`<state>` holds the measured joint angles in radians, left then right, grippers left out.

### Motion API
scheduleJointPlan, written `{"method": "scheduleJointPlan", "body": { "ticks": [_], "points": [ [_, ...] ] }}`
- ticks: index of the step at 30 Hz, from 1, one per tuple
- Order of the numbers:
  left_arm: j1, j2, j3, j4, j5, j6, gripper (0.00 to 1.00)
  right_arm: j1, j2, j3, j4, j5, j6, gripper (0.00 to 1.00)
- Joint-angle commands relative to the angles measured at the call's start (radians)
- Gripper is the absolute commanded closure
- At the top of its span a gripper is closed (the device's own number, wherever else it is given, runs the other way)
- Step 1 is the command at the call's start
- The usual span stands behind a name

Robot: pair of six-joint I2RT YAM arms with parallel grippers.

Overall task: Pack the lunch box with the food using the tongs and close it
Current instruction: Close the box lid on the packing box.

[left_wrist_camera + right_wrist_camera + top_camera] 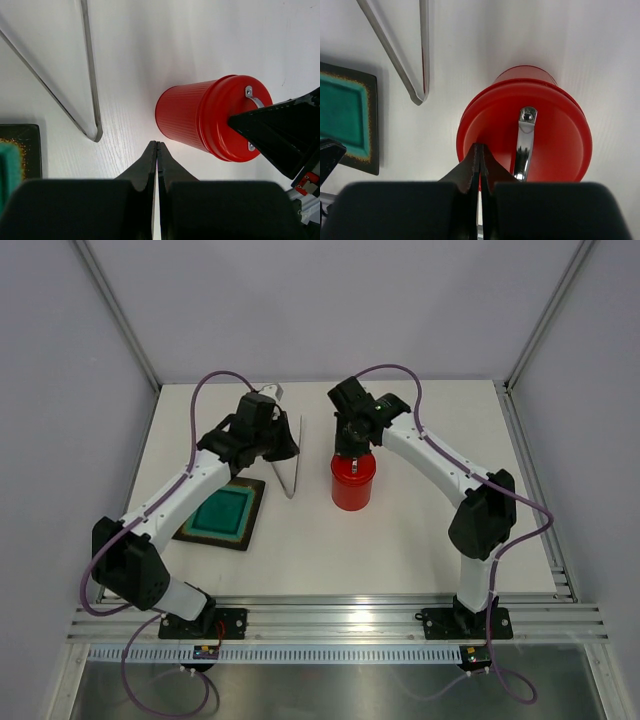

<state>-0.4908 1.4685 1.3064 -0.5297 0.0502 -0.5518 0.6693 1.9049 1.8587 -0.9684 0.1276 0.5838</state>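
The red lunch box [352,488] stands on the table's middle with its lid [550,145] on; the silver handle [524,145] runs across the lid. My right gripper [352,448] hangs just above it, shut and empty, its tips [479,147] over the lid's left part beside the handle. The tongs [297,455] lie flat on the table left of the box, held by nothing. Near the tongs' joined end, my left gripper [157,145] is shut and empty above bare table, a little short of the lunch box [182,115]. The food is out of view.
A black square tray with a teal mat [222,512] lies at the left under the left arm, also in the right wrist view [345,112]. Grey walls enclose the table on three sides. The right gripper's black body [280,135] overlaps the lid.
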Motion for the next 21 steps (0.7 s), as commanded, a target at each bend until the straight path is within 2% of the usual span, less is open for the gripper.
{"method": "scheduleJointPlan", "body": {
  "ticks": [1,4,5,6,7,10,21],
  "points": [
    [-0.003,0.013,0.007,0.060,0.031,-0.005,1.00,0.016,-0.029,0.048,-0.070,0.052,-0.012,1.00],
    [-0.003,0.055,0.016,0.080,0.057,-0.013,1.00,0.019,-0.087,0.076,-0.079,0.108,-0.007,0.98],
    [-0.003,0.067,0.016,0.091,0.069,-0.019,1.00,0.018,-0.110,0.082,-0.088,0.124,-0.007,0.93],
    [-0.003,0.090,0.022,0.097,0.076,-0.023,1.00,0.018,-0.116,0.094,-0.098,0.148,-0.012,0.80],
    [-0.003,0.101,0.024,0.109,0.095,-0.028,1.00,0.018,-0.121,0.100,-0.107,0.158,-0.018,0.74],
    [-0.003,0.137,0.033,0.131,0.117,-0.048,1.00,0.019,-0.118,0.114,-0.147,0.191,-0.021,0.64],
    [-0.003,0.294,0.142,0.181,0.169,-0.066,1.00,0.018,-0.043,0.120,-0.217,0.184,0.007,0.61]
  ]
}}
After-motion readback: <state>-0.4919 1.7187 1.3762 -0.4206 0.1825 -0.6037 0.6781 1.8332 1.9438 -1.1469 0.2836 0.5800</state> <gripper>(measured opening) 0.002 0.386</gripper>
